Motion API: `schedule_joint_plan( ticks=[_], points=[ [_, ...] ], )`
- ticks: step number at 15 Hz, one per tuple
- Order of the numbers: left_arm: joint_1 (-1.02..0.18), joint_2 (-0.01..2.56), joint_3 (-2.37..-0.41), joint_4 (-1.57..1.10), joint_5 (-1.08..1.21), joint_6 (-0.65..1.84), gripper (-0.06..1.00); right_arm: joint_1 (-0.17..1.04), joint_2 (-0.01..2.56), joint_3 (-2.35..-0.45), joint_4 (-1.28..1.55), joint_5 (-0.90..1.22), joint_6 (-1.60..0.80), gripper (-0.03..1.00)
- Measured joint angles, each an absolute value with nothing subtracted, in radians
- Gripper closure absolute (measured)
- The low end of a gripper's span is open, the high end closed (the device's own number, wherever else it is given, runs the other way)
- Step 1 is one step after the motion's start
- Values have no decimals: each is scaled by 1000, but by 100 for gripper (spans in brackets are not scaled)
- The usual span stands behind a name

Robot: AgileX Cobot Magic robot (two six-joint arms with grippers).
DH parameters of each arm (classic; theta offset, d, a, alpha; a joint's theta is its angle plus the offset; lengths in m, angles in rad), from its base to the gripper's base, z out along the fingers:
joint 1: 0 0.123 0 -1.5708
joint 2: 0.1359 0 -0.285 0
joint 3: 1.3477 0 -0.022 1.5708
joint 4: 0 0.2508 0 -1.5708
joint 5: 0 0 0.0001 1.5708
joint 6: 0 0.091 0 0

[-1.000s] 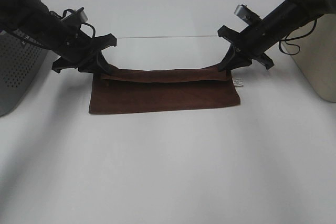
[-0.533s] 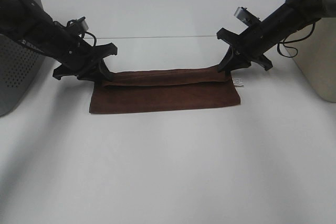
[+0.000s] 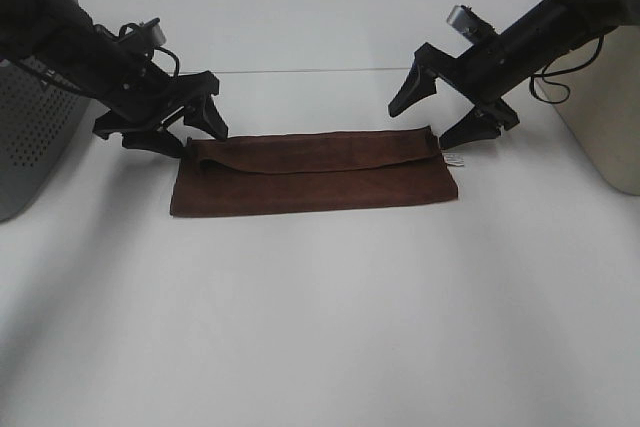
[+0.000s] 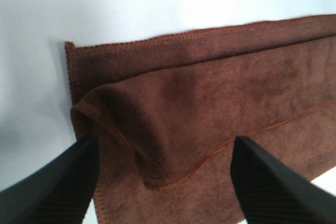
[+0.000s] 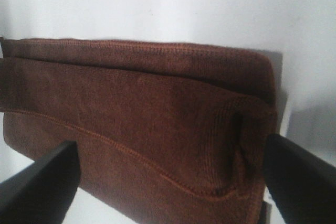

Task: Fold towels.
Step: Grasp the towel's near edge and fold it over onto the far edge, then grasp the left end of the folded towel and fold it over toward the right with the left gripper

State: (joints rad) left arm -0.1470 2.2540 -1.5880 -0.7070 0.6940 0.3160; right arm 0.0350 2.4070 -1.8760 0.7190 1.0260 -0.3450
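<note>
The dark reddish-brown towel (image 3: 312, 174) lies on the white table as a long folded strip, its upper layer ending short of the front edge. A small white tag (image 3: 454, 159) sticks out at its right end. My left gripper (image 3: 192, 130) is open and empty just above the towel's back left corner. My right gripper (image 3: 432, 119) is open and empty above the back right corner. The left wrist view shows the towel (image 4: 210, 114) with a loosely curled corner between the open fingers (image 4: 52, 187). The right wrist view shows the towel (image 5: 131, 119) between the open fingers (image 5: 302, 182).
A grey perforated box (image 3: 25, 117) stands at the left edge of the table. A beige box (image 3: 600, 77) stands at the right edge. White tabletop (image 3: 320, 327) stretches in front of the towel.
Both grippers were shut on the towel's back corners and have opened and lifted slightly. The released edge has dropped flat onto the towel.
</note>
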Motion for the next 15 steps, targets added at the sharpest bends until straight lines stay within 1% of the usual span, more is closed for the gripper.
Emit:
schedule_joint_plan(
  ticks=[3, 5, 10, 11, 12, 13, 15],
  points=[
    [-147, 2226, -1588, -559, 734, 159, 26, 35, 2375, -1881, 649, 1111, -300, 8],
    [-147, 2237, -1588, -524, 743, 115, 26, 35, 2374, -1881, 613, 1146, -292, 8],
    [-147, 2303, -1589, -670, 750, 177, 26, 35, 2374, -1881, 580, 1148, -278, 8],
    [-147, 2306, -1589, -693, 751, 180, 28, 35, 2374, -1881, 580, 1148, -278, 8],
    [-147, 2310, -1589, -695, 756, 180, 36, 35, 2374, -1881, 580, 1148, -278, 8],
    [-147, 2315, -1589, -692, 763, 177, 49, 35, 2374, -1881, 580, 1148, -278, 8],
    [-147, 2317, -1589, -644, 788, 147, 84, 35, 2374, -1881, 578, 1148, -278, 8]
  ],
)
